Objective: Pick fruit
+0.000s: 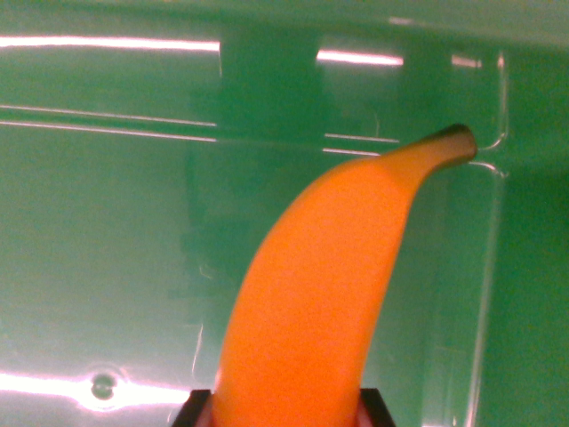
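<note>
The banana [311,294] fills the middle of the wrist view, a smooth orange-yellow fruit with no clear spots or bruises on the side that shows. It rises from the bottom edge and curves up toward the wrist view's right, narrowing as it goes. Its tip is dark, greenish-brown to black, and sits in the upper right part of the picture. The widest stretch of the fruit lies low in the picture, just above the pincer [286,411].

Only the pincer's two dark fingertips [194,409] show, as small black corners at the bottom edge, one on each side of the banana's lower end. The fruit sits between them and both tips touch its sides, so the pincer is pinching the banana near its lower end, with the rest of the fruit sticking out beyond the tips.

Behind the banana is a green bin [107,231] with glossy walls and floor, moulded ridges, and bright streaks of reflected light. Whether the banana touches the bin cannot be told; its tip lies in front of a curved ridge in the plastic.
</note>
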You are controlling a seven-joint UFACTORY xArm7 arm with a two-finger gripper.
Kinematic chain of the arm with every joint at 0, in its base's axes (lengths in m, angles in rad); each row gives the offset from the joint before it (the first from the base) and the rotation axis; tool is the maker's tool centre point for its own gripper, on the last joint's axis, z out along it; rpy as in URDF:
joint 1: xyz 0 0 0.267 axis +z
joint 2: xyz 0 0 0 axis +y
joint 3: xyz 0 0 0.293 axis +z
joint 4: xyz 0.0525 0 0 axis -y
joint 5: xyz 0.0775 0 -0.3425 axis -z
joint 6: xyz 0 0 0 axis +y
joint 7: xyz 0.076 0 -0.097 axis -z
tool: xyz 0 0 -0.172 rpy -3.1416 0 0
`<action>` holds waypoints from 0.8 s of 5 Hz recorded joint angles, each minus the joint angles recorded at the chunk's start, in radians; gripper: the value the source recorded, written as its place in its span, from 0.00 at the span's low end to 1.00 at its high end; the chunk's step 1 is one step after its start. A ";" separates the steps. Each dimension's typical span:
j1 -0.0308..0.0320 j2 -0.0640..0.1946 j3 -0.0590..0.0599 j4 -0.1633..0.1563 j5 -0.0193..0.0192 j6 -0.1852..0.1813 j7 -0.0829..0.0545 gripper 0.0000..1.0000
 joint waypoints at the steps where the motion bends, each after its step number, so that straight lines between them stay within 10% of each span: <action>1: 0.0000 0.000 0.000 0.000 0.0000 0.000 0.000 1.00; 4: 0.0021 -0.035 -0.001 0.059 -0.0040 0.093 -0.002 1.00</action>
